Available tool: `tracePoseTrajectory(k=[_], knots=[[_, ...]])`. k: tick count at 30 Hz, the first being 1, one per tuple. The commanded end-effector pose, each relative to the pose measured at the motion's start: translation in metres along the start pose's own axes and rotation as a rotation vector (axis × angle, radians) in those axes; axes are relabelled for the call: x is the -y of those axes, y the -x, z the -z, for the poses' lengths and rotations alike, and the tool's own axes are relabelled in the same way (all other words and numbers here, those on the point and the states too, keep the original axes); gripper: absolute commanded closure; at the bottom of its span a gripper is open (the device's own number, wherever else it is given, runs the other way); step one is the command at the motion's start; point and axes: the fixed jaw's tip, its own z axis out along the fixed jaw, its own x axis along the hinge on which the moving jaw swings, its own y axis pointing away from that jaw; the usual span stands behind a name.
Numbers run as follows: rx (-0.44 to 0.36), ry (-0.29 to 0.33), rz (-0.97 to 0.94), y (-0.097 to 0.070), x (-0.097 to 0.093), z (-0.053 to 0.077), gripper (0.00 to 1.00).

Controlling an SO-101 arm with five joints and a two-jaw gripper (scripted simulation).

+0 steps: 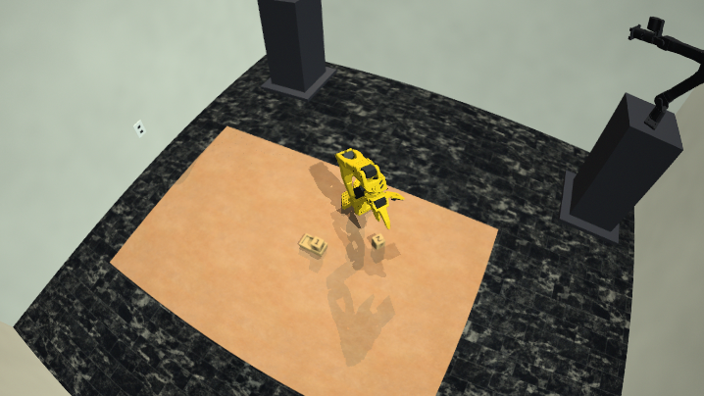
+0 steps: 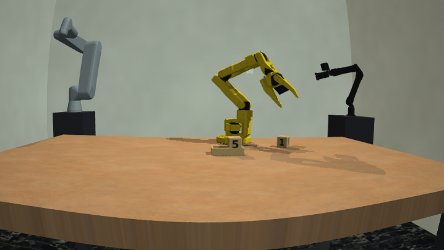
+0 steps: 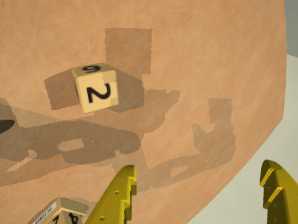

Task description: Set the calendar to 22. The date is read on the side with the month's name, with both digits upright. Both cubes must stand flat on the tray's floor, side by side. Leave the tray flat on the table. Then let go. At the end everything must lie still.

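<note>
A tan tray [image 1: 309, 245] lies flat on the table with one cube [image 1: 318, 241] standing in its right half. That cube shows 5 in the exterior view [image 2: 235, 143]. The second cube [image 1: 377, 240] stands loose on the table to the right of the tray, with 2 on top and 1 on the side seen in the exterior view [image 2: 282, 141]. My gripper [image 2: 288, 101] is open and empty, raised well above the table, over and behind the loose cube. In the wrist view the loose cube [image 3: 96, 90] lies beyond the fingers and the tray is at the lower left.
The arm's base [image 2: 239, 127] stands just behind the tray. Off the table stand a grey arm on a dark pedestal [image 2: 74, 122] at the left and a black camera arm on a pedestal [image 2: 350, 125] at the right. The table's edge shows close by in the wrist view.
</note>
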Motion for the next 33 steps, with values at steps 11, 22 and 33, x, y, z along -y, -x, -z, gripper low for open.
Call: tracePoseTrajectory(k=[11, 22, 33], knots=[[0.006, -0.09, -0.007, 0.0013, 0.0078, 0.0119, 0.65], [0.011, -0.074, -0.095, 0.0029, 0.0087, 0.0114, 0.65], [0.02, -0.029, -0.337, 0.0073, 0.0116, 0.0098, 0.65]])
